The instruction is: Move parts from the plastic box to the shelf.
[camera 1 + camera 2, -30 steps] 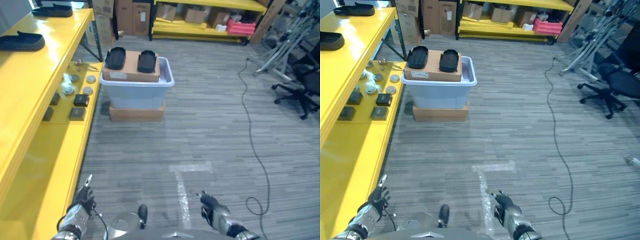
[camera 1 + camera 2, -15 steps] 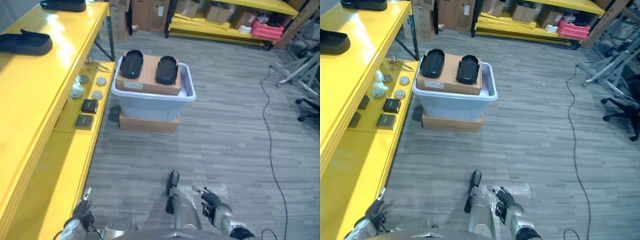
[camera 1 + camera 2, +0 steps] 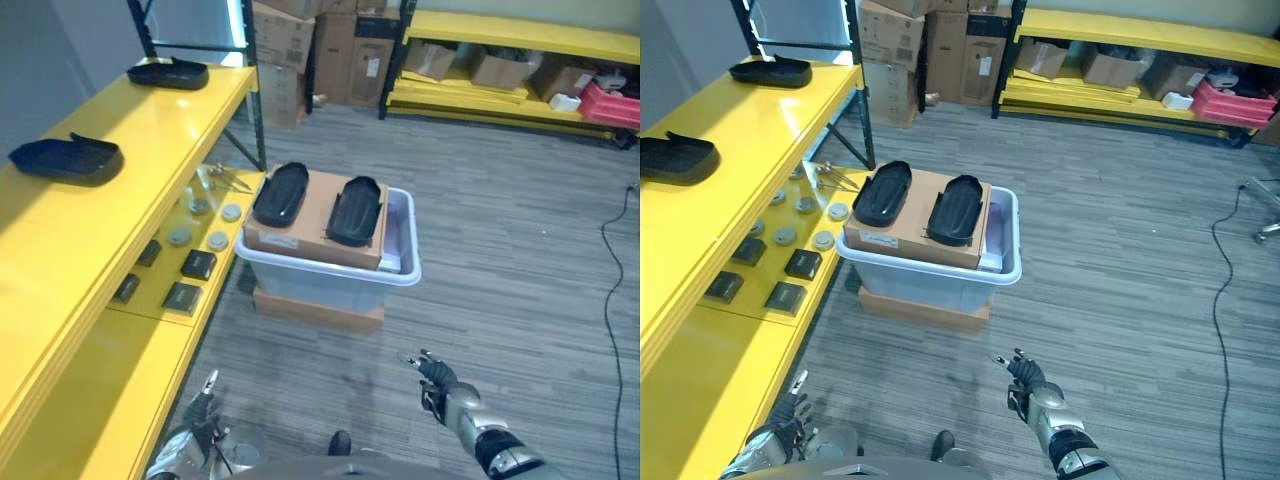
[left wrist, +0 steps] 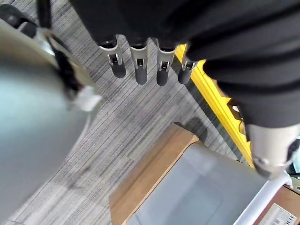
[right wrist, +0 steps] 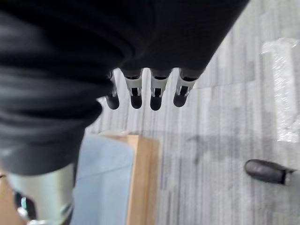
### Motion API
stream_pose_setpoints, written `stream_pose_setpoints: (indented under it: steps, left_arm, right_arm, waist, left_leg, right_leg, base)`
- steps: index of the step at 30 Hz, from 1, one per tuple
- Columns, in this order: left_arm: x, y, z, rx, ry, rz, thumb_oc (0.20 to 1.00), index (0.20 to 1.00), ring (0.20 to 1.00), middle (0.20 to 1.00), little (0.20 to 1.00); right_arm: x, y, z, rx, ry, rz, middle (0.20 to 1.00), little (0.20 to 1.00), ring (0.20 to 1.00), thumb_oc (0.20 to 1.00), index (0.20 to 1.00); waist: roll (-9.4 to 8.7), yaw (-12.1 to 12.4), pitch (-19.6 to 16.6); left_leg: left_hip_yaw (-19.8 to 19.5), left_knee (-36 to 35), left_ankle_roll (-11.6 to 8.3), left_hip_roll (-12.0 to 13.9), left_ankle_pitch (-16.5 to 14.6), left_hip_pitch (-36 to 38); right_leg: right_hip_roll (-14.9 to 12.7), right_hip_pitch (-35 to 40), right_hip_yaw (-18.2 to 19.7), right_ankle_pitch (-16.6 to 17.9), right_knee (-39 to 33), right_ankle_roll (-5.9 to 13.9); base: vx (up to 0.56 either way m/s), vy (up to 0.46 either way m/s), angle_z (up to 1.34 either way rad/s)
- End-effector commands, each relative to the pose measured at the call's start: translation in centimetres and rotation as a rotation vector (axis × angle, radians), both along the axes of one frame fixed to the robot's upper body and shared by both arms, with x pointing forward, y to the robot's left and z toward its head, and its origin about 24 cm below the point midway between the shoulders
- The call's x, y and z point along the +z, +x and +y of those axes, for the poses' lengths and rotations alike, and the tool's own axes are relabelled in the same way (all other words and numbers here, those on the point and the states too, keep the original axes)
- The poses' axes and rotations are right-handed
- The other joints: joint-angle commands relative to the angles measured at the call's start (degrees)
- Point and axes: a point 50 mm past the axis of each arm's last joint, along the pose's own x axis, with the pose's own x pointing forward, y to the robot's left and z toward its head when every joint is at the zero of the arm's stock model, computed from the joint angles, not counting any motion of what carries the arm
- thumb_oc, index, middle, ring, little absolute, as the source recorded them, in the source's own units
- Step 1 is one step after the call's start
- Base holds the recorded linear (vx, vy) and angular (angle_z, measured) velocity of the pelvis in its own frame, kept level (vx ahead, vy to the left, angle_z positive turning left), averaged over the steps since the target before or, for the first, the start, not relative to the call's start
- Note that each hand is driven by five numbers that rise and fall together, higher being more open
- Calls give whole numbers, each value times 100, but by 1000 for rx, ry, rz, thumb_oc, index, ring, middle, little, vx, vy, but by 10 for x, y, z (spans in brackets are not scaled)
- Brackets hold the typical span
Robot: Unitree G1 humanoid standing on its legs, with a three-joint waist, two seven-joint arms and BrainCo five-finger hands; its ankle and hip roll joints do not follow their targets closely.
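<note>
Two black oval moulded parts [image 3: 280, 194] [image 3: 355, 209] are seen lying side by side on a flat brown cardboard box [image 3: 318, 218], which rests across the top of the pale blue translucent plastic box [image 3: 330, 281]. That plastic box is set on a second, low cardboard box [image 3: 318, 309] on the grey striped floor, just beside the yellow metal shelf [image 3: 90, 215]. Two similar black parts [image 3: 65, 160] [image 3: 168, 73] are placed on the shelf's top level, well apart from each other. On the lower level, next to the plastic box, small round silver pieces [image 3: 199, 225] and dark square blocks [image 3: 190, 280] are laid out; what they are cannot be told for sure. The left hand [image 3: 201, 425] is held low by the shelf's edge, short of the plastic box, its fingers [image 4: 140, 68] straight and holding nothing. The right hand [image 3: 440, 385] is held above the floor in front of the plastic box, its fingers [image 5: 155, 93] likewise extended and empty.
</note>
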Motion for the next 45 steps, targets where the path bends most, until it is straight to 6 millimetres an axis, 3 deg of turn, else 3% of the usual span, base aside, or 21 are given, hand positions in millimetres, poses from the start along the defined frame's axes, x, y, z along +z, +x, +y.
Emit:
stream_pose_setpoints:
  steps: [1,2,9,11,14,18,19,21,22,24,28,30,34,36,38,41,45]
  left_arm:
    - [5,8,9,-26,53,-22,1000,1000,1000,1000,1000]
    - [5,6,10,-48,59,-4,1000,1000,1000,1000,1000]
    - [0,-8,18,-48,111,42,1000,1000,1000,1000,1000]
    - [-1,-14,21,-107,140,57,1000,1000,1000,1000,1000]
    - [0,-19,26,-142,174,60,1000,1000,1000,1000,1000]
    - [3,-15,33,-142,165,48,1000,1000,1000,1000,1000]
    - [4,-17,36,-128,164,42,1000,1000,1000,1000,1000]
    - [4,-16,36,-100,153,31,1000,1000,1000,1000,1000]
    - [3,-16,36,-87,141,30,1000,1000,1000,1000,1000]
    - [-1,-16,25,-65,94,54,1000,1000,1000,1000,1000]
    - [-4,-12,13,-34,76,45,1000,1000,1000,1000,1000]
    - [-3,-7,10,-23,65,32,1000,1000,1000,1000,1000]
    - [0,5,5,-49,57,11,1000,1000,1000,1000,1000]
    - [2,7,4,-55,47,4,1000,1000,1000,1000,1000]
    - [2,6,4,-66,46,6,1000,1000,1000,1000,1000]
    - [1,-1,9,-76,74,28,1000,1000,1000,1000,1000]
    - [1,-4,13,-78,93,28,1000,1000,1000,1000,1000]
  right_arm:
    - [1,-6,-14,-69,-15,0,1000,1000,1000,1000,1000]
    - [-2,-9,-12,-96,-14,1,1000,1000,1000,1000,1000]
    - [-6,-14,1,-108,23,-17,1000,1000,1000,1000,1000]
    - [-4,-10,6,-74,31,-40,1000,1000,1000,1000,1000]
    - [1,-1,12,-51,42,-66,1000,1000,1000,1000,1000]
    - [3,7,16,-20,49,-85,1000,1000,1000,1000,1000]
    - [2,6,19,-15,58,-82,1000,1000,1000,1000,1000]
    - [0,4,18,-9,60,-69,1000,1000,1000,1000,1000]
    - [-1,3,16,-9,62,-61,1000,1000,1000,1000,1000]
    - [-5,-4,13,-2,73,-37,1000,1000,1000,1000,1000]
    - [-5,-4,11,-2,61,-37,1000,1000,1000,1000,1000]
    - [-5,-7,6,-18,42,-26,1000,1000,1000,1000,1000]
    - [-2,-7,-5,-63,8,-32,1000,1000,1000,1000,1000]
    - [1,-5,-10,-91,-2,-49,1000,1000,1000,1000,1000]
    - [5,-3,-15,-106,-14,-70,1000,1000,1000,1000,1000]
    - [17,13,-9,-59,-18,-147,1000,1000,1000,1000,1000]
    - [36,33,1,-4,-37,-257,1000,1000,1000,1000,1000]
  waist:
    - [265,70,90]
    - [366,127,105]
    - [451,147,-69]
    - [582,127,1]
    - [726,10,174]
    - [544,85,306]
    - [495,77,335]
    - [466,44,300]
    - [452,27,273]
    - [373,-16,95]
    - [278,-59,22]
    - [300,-112,54]
    - [417,-131,124]
    - [520,-102,185]
    - [687,-75,257]
    - [761,34,303]
    - [776,61,375]
  left_leg:
    - [325,-1983,148,-213,121,531]
    - [569,-2532,80,-297,465,183]
    - [341,-3183,287,-472,309,628]
    - [225,-3296,458,-508,311,772]
    - [94,-3316,655,-513,270,839]
    - [51,-3181,621,-640,-144,905]
    - [72,-3162,615,-547,-256,1009]
    - [122,-3239,544,-357,-294,1161]
    - [132,-3250,506,-302,-294,1179]
    - [334,-3245,259,174,-233,1327]
    - [497,-2941,77,591,-117,1120]
    - [543,-2507,-45,766,135,920]
    - [521,-2228,-137,650,427,609]
    - [555,-2581,-133,468,440,539]
    - [581,-3056,-242,414,816,380]
    - [364,-3276,-131,226,711,294]
    - [339,-3330,-99,176,656,330]
  right_leg:
    - [-50,-65,-231,361,-307,669]
    - [16,217,-279,294,-475,698]
    - [42,134,-218,164,-358,750]
    - [14,-196,-147,44,511,805]
    - [-185,-1079,171,328,1555,983]
    - [-752,-1030,129,963,-74,1224]
    - [-864,-1079,130,1091,-193,1305]
    - [-821,-931,67,1032,-312,1382]
    - [-792,-867,44,990,-333,1372]
    - [-614,-659,-122,734,-116,1187]
    - [-452,-540,-289,497,-43,954]
    - [-354,-423,-365,354,-44,810]
    - [-264,-301,-482,298,-168,719]
    - [-265,-248,-534,300,-221,764]
    - [-223,-134,-552,268,-305,792]
    - [-290,-143,-432,139,-203,796]
    - [-342,-185,-481,172,-186,836]
  base:
    - [184,165,14]
    - [142,209,19]
    - [35,125,-14]
    - [-12,115,-18]
    - [-25,6,-55]
    - [142,-338,-3]
    - [321,-512,8]
    - [229,-331,1]
    - [293,-383,0]
    - [331,-464,40]
    - [105,-244,33]
    - [114,-209,-6]
    - [46,-39,8]
    - [39,95,21]
    - [114,214,38]
    - [110,204,4]
    - [39,66,-46]
